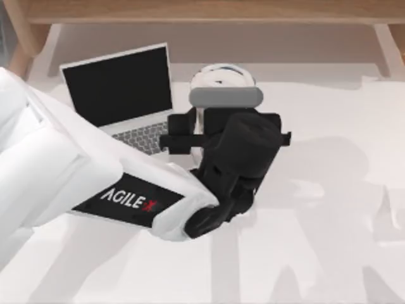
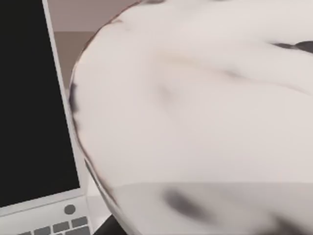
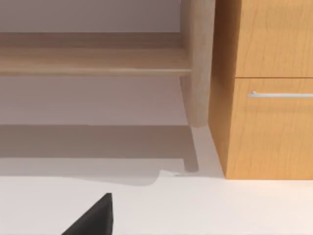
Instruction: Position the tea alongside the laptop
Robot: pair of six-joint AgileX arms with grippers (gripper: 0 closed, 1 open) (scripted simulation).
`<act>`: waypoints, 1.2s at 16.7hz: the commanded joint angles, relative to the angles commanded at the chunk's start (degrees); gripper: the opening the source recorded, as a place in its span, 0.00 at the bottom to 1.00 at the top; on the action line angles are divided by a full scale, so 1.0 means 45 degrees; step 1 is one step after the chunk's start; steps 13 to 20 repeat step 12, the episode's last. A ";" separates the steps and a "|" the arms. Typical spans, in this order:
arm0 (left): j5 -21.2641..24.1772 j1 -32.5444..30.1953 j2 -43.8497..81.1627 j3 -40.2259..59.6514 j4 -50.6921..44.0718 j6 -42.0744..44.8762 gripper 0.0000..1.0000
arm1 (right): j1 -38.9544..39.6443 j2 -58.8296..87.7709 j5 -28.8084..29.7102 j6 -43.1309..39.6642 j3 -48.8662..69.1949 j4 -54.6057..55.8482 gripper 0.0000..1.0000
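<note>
**Left arm over the tea, beside the laptop**

The one piece of writing you can read is "AGILEX" (image 1: 130, 200), white letters with a red X on a black panel of the left arm, in the lower left of the top view.

That arm crosses from the left edge toward the frame's centre, and its black wrist covers most of the tea (image 1: 221, 77). What you see of the cup there is a white domed lid at upper centre, with a grey bar lying across it just below. In the left wrist view the tea (image 2: 195, 107) is a broad, pale, rounded surface with a few dark smudges, and its lower band looks greyer.

The left pincer (image 1: 218, 117) sits right at the cup, under the wrist; you cannot tell whether it is wide, narrow or holding the tea.

The laptop (image 1: 123, 95) stands open in the upper left of the top view: black screen, silver-grey frame, grey keys. The tea is just beside its right edge. In the left wrist view the laptop (image 2: 29, 122) fills the left side, with a small round button near the lower left above the top row of keys.

The worktop (image 1: 329, 190) is white. In the right wrist view you see a wooden cabinet (image 3: 269, 98) with a metal handle, and a black part of the right pincer at the bottom edge; its state cannot be told.
</note>
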 joint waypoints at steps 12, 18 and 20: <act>0.0000 0.0000 0.0000 0.0000 0.0000 0.0000 1.00 | 0.0000 0.0000 0.0000 0.0000 0.0000 0.0000 1.00; 0.0000 0.0000 0.0000 0.0000 0.0000 0.0000 1.00 | 0.0000 0.0000 0.0000 0.0000 0.0000 0.0000 1.00; 0.0000 0.0000 0.0000 0.0000 0.0000 0.0000 1.00 | 0.0000 0.0000 0.0000 0.0000 0.0000 0.0000 1.00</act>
